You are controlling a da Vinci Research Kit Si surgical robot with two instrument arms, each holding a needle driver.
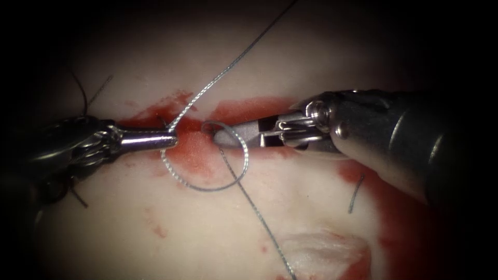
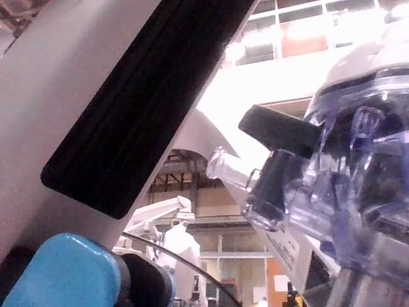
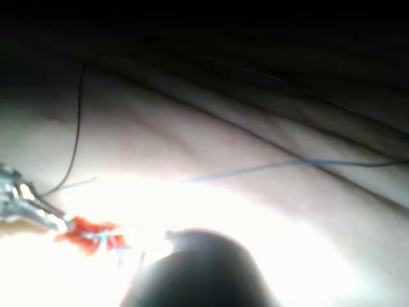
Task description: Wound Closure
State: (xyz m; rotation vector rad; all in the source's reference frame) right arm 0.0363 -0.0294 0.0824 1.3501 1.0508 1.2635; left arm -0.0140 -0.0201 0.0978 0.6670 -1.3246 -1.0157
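Braided thread (image 1: 205,187): limp, slippery, loops at tissue (image 1: 155,238) centre; best taken mid-strand. Left hand (image 1: 174,139) clamped on it; right hand (image 1: 228,136) together, apparently empty.

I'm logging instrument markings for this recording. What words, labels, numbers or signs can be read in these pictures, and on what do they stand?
None can be read. The right arm's shiny metal end effector and the left arm's bear no legible marking. Pale signs in the left wrist view's background are too blurred to read.

Bright windows (image 2: 300,32), orange wall panel (image 2: 303,45), pale lab interior
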